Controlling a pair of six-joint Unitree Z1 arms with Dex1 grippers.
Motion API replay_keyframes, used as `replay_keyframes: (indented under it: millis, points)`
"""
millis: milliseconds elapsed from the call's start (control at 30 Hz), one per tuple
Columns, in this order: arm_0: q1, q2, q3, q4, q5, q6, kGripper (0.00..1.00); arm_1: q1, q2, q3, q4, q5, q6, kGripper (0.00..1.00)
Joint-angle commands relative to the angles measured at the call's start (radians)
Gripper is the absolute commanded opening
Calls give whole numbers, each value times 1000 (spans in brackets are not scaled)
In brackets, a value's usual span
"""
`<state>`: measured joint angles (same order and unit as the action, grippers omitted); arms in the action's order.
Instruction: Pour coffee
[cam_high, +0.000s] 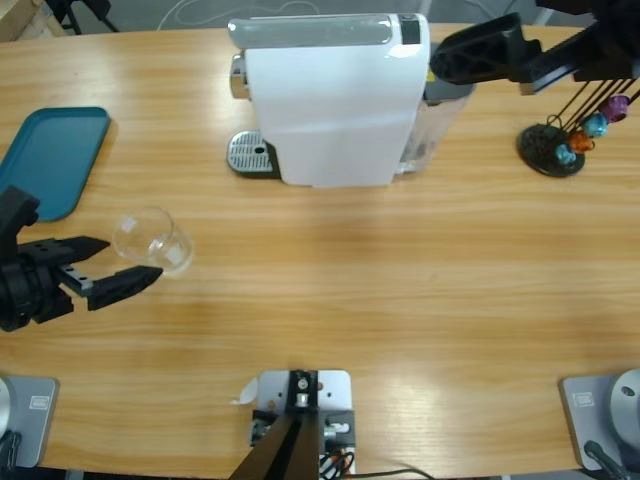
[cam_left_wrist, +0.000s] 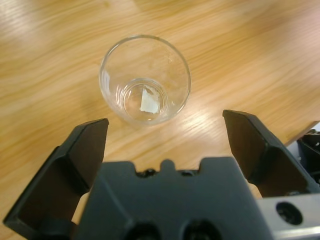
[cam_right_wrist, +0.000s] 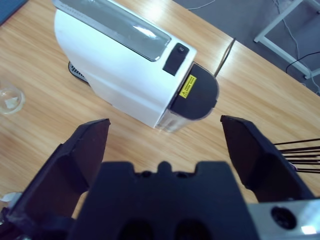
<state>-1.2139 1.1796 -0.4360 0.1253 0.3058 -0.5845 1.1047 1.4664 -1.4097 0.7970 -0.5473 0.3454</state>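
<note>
Left gripper (cam_high: 125, 262) lined up on an empty glass (cam_high: 150, 238), jaws spread, nothing held

No coffee showed in the glass, which stood on the counter (cam_high: 400, 290) well left of the white machine (cam_high: 335, 100); a level, centred close looked best. Open wood lay all round, a teal tray (cam_high: 55, 160) just beyond. The right gripper (cam_right_wrist: 165, 145) hung spread over the machine's far end
</note>
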Motion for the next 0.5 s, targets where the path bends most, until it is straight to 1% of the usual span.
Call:
replay_keyframes:
  millis: [33, 133, 300, 500]
  points:
    - [-9, 90, 57, -66, 50, 58, 1000, 9, 40, 48, -9, 19, 10, 1000]
    - [-9, 147, 57, -97, 58, 71, 1000, 9, 22, 73, -9, 18, 24, 1000]
    - [2, 267, 44, -183, 128, 84, 996, 9, 21, 84, -6, 41, 29, 1000]
    - [14, 293, 43, -205, 136, 81, 999, 7, 13, 87, 9, 57, 29, 1000]
